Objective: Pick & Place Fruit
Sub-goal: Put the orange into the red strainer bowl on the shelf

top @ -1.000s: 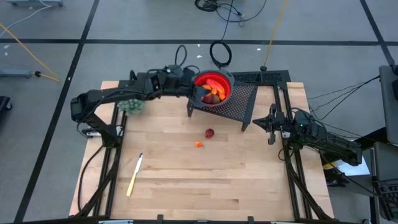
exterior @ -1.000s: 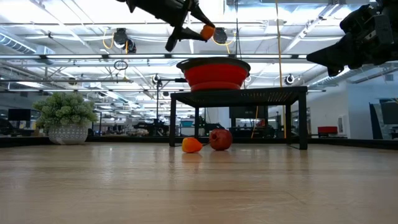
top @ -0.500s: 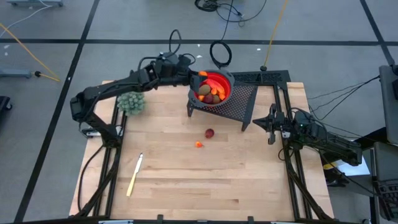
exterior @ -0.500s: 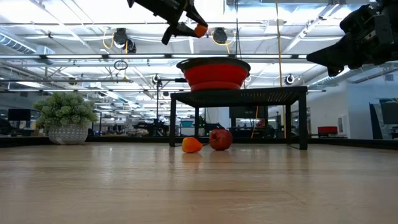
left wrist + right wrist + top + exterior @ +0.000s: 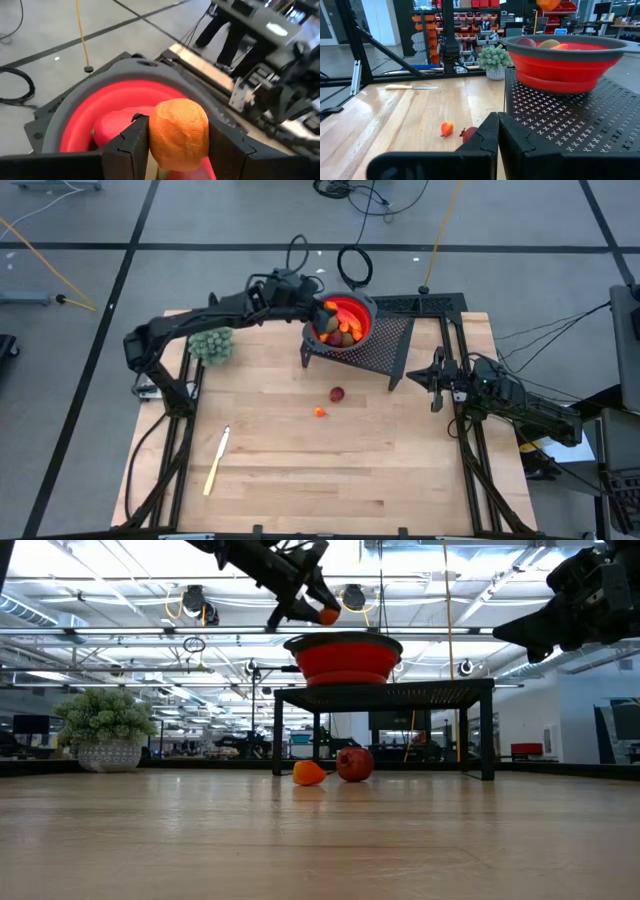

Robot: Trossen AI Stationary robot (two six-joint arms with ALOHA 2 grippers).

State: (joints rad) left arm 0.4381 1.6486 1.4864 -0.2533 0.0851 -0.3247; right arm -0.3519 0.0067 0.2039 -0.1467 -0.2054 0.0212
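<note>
My left gripper hangs over the left rim of the red bowl, shut on a small orange fruit. In the low view the orange fruit sits just above the bowl. The bowl stands on a black perforated stand and holds several fruits. A dark red ball and a tiny orange bit lie on the table in front of the stand. My right gripper waits shut at the table's right edge. My left gripper pinches the small orange fruit by its two opposite sides between its two fingers. The fingers come from the table's left, slanting a little downward. The fruit is lifted clear, above the bowl's rim.
A bushy green clump in a pot stands at the far left of the table. A yellow-handled knife lies near the left front. Bare wood stretches across the middle and front. Black frame rails run along both side edges.
My left gripper has carried the orange fruit toward the table's far edge along the bowl's left rim and has rolled about its own axis. It has kept its hold on the fruit, which now shows just above the bowl in the low view.
</note>
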